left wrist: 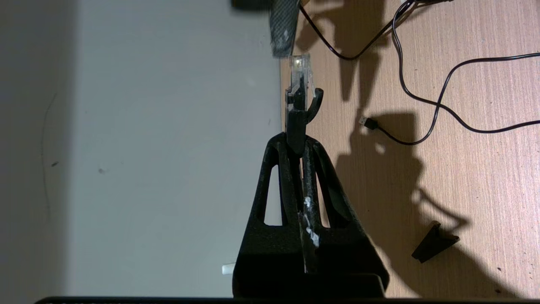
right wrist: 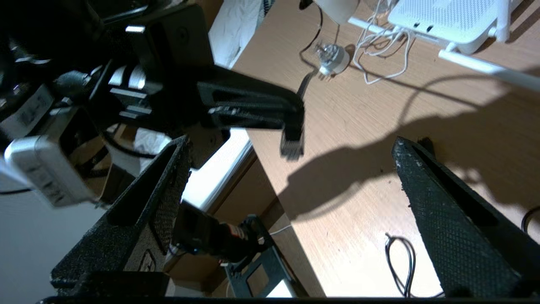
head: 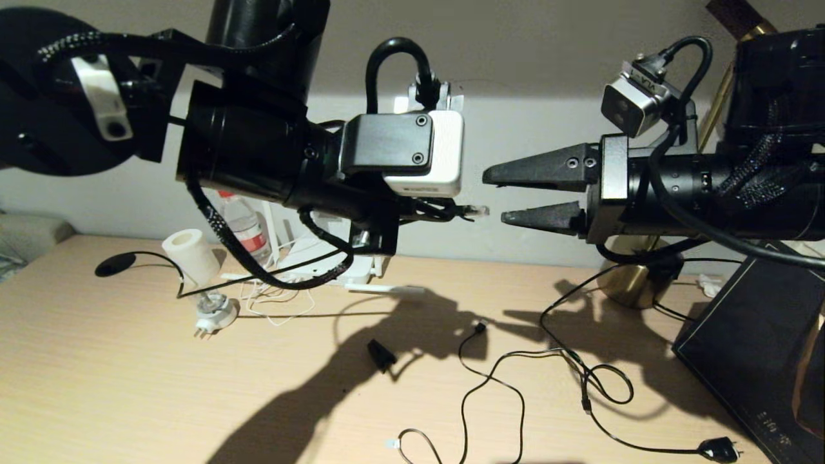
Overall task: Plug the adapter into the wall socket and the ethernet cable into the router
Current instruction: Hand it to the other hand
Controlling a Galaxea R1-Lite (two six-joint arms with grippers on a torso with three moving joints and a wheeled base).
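At the left of the desk [head: 97,361] a small lamp [head: 193,270] is standing upright, and behind it the router [head: 322,258] is sitting near the wall, partly hidden by the left arm. The left gripper [left wrist: 297,143] is hanging in the air above the desk, its fingers clamped on the ethernet cable [left wrist: 296,122] — the clear plug is sticking out toward the right gripper [head: 506,196], which is facing it just beside, fingers apart.
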